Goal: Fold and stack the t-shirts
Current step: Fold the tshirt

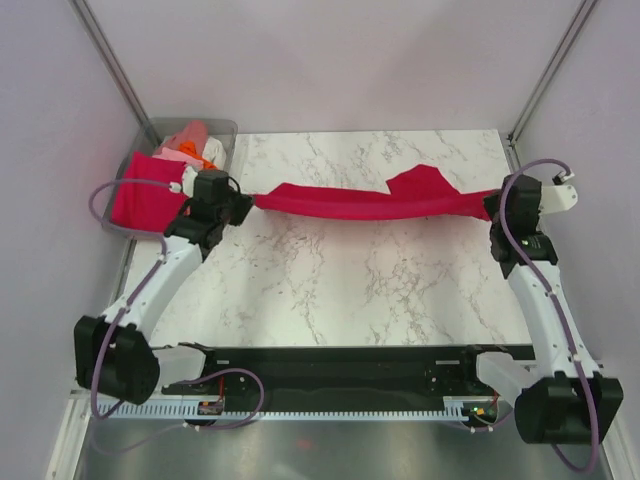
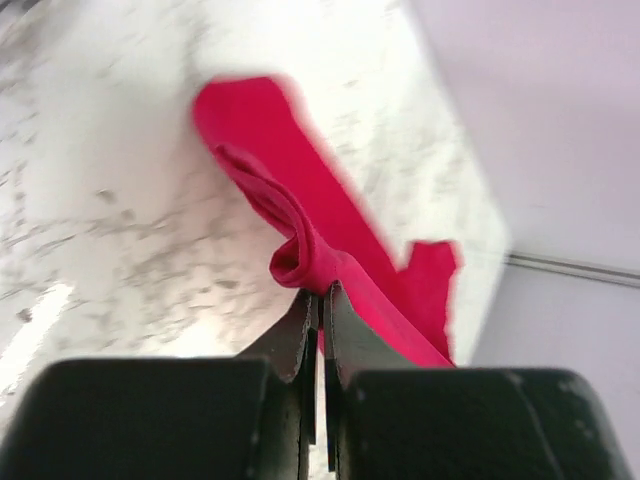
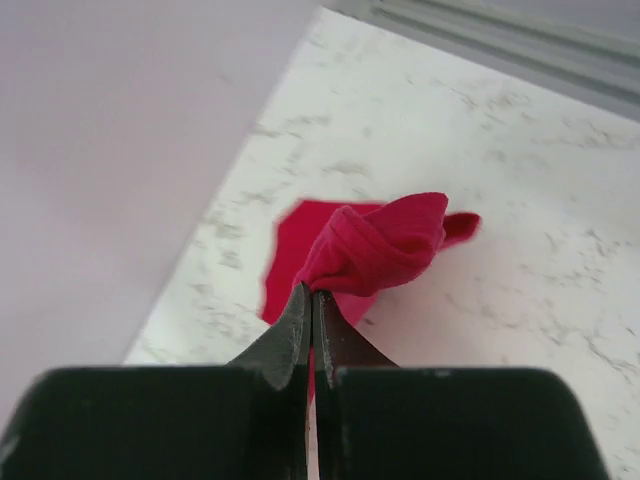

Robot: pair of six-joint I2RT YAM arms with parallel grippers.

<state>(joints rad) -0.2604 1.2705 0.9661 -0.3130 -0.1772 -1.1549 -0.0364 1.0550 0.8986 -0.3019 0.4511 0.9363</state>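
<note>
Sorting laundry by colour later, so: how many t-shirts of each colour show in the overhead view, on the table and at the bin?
Crimson red t-shirt: 1
Magenta-pink t-shirt: 1
Orange t-shirt: 1
Pale pink t-shirt: 1
White t-shirt: 1
Total: 5 visible; the bin pile is bunched, so more may hide underneath.
</note>
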